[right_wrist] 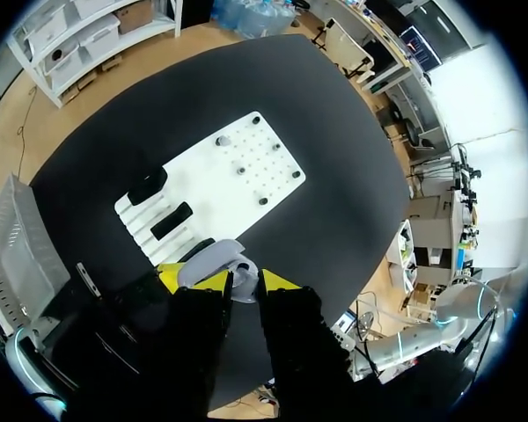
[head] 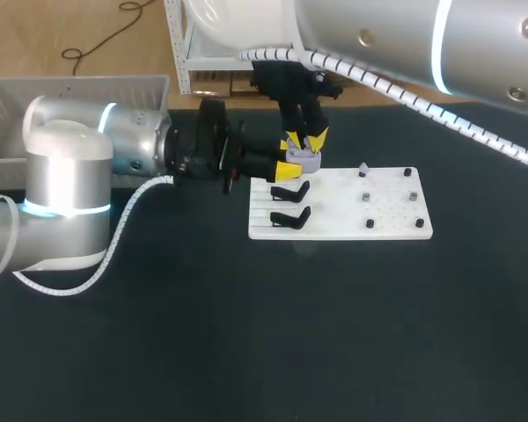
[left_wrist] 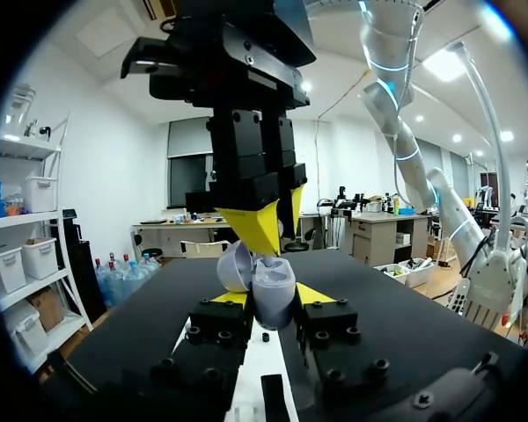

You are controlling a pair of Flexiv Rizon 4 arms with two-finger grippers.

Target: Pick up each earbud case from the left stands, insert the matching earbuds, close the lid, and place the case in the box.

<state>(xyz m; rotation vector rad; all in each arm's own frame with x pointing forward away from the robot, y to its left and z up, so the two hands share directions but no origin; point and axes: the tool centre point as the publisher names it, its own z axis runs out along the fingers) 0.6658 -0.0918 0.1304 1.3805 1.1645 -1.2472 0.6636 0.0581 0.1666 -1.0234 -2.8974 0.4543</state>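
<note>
- Left gripper: its fingers are clenched on the pale lavender-grey plastic earbud case, one yellow tip pressed to each side. The case is held in the air above the far left part of the white perforated board, clear of the black counter.
- The rounded lid of the case stands open, hinged up on one side.
- Right gripper: it points straight down onto the open case from above, tips at or just inside the mouth. Whether it grips anything cannot be told; a small pale shape shows at the tips, but it may belong to the case.
- Three black stands sit on the left part of the board. None carries a case.
- Small grey pieces stand on the right part of the board, probably earbuds but too small to confirm.
- The pale grey slatted plastic box sits by the far left corner of the counter, well apart from both grippers.
- Judgement: the step in hand is earbud insertion, or the lid closing that follows. The case has left its stand but is not yet shut or boxed.
- Next move, as I judge it: seat the earbud squarely in its well, with the left grip kept steady. Then press the lid down without knocking the case askew, and carry the case to the box.
</note>
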